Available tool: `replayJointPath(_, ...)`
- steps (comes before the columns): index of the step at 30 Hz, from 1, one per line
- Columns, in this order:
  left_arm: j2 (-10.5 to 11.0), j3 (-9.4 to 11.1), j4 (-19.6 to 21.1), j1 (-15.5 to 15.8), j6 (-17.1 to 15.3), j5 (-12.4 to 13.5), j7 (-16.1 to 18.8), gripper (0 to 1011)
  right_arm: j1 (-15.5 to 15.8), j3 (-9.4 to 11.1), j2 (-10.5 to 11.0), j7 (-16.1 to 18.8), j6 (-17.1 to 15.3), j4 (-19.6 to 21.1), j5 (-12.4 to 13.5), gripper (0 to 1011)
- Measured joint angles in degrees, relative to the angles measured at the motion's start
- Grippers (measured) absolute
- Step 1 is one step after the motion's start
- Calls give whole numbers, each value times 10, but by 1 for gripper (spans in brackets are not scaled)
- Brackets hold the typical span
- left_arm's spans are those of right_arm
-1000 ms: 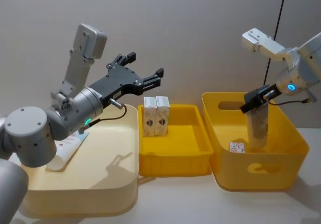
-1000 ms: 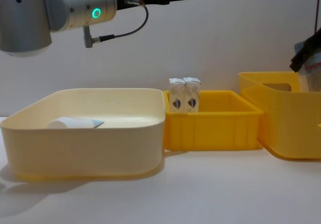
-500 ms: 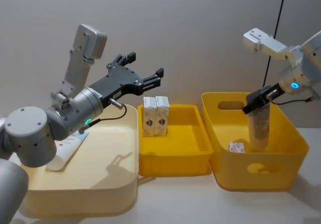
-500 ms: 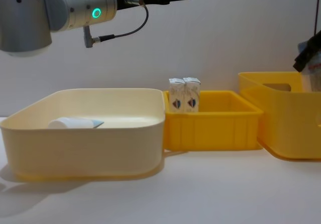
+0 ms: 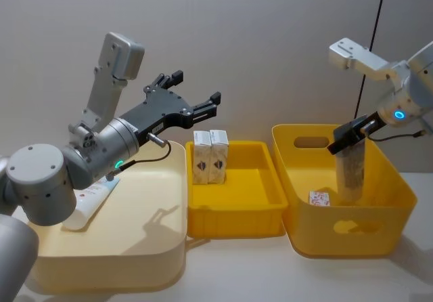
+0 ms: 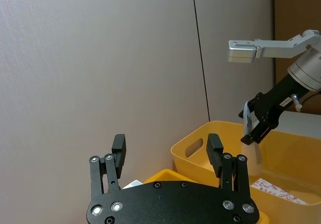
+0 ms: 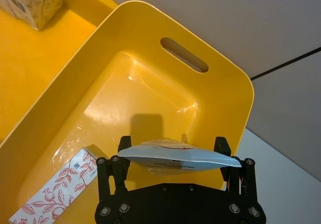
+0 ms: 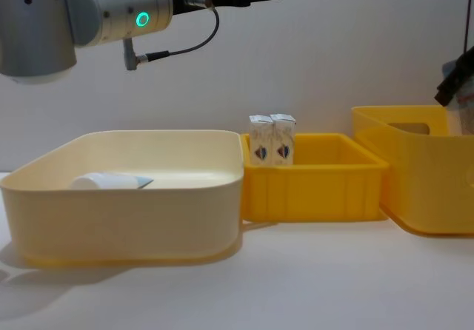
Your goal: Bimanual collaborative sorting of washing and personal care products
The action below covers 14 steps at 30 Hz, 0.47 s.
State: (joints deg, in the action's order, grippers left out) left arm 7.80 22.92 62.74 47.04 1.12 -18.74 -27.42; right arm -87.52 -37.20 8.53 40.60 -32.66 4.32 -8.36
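Right gripper holds a pale blue pack over the deep yellow tub; left gripper hangs spread above the cream tub.

The right gripper (image 5: 346,137) is clamped on the flat crimped top of a soft, upright pale blue pack (image 5: 350,171), which hangs down inside the glossy, handle-slotted deep yellow tub (image 5: 385,227); a flat carton with a red leaf print (image 7: 56,185) lies on that tub's floor beside it. The left gripper (image 5: 191,93), matte black with its fingers (image 6: 215,148) parted and nothing between them, is raised above the rounded cream tub (image 5: 162,248), where a smooth tapered tube (image 5: 93,201) lies on its side. Two white cartons (image 5: 210,156) with emblems stand upright, touching, at the back left of the shallow yellow tray (image 5: 233,222) on the tabletop (image 8: 296,278).
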Motion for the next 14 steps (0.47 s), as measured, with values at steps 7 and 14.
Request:
replayJointPath(7,0,0,0,0,0,0,0,1000,-1,-1,0,1,0,-2,-1,1001)
replayJointPath(14,0,0,0,0,0,0,0,1000,-2,-1,-1,2,1,-3,-1,1001)
